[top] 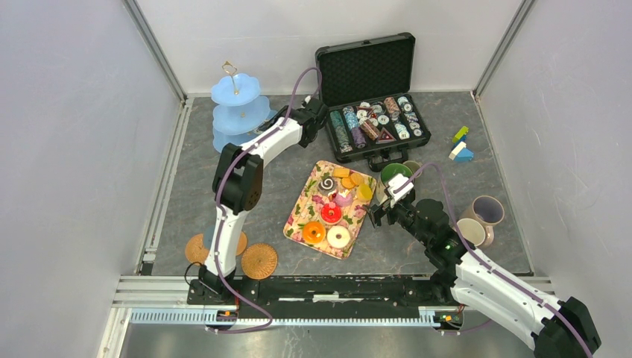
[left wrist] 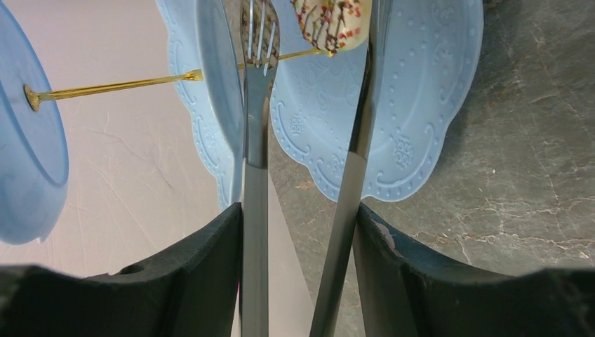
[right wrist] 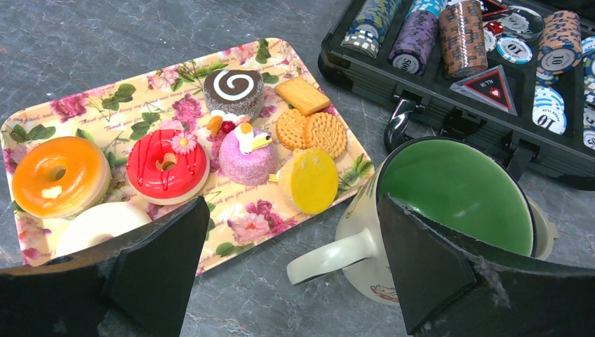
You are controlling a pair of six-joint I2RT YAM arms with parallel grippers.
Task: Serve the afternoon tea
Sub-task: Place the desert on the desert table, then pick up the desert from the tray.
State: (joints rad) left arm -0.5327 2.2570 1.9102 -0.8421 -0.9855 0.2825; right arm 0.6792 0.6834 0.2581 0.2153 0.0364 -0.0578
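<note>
My left gripper (left wrist: 300, 217) is shut on the two arms of metal tongs (left wrist: 256, 182). A white sprinkled pastry (left wrist: 330, 24) sits between the tong tips, over a plate of the blue tiered stand (left wrist: 407, 105). In the top view this gripper (top: 313, 112) is beside the stand (top: 237, 112). My right gripper (right wrist: 291, 232) is open above the handle of the green-lined mug (right wrist: 456, 189), next to the floral tray (right wrist: 42, 116). On the tray lie an orange donut (right wrist: 59, 175), a red donut (right wrist: 167, 165), a swirl cake (right wrist: 234, 88) and biscuits (right wrist: 312, 130).
An open black case of poker chips (top: 373, 112) stands behind the tray. Two more mugs (top: 484, 209) sit at the right. Coloured blocks (top: 460, 145) lie at the far right. Woven coasters (top: 258, 261) lie near the left arm's base.
</note>
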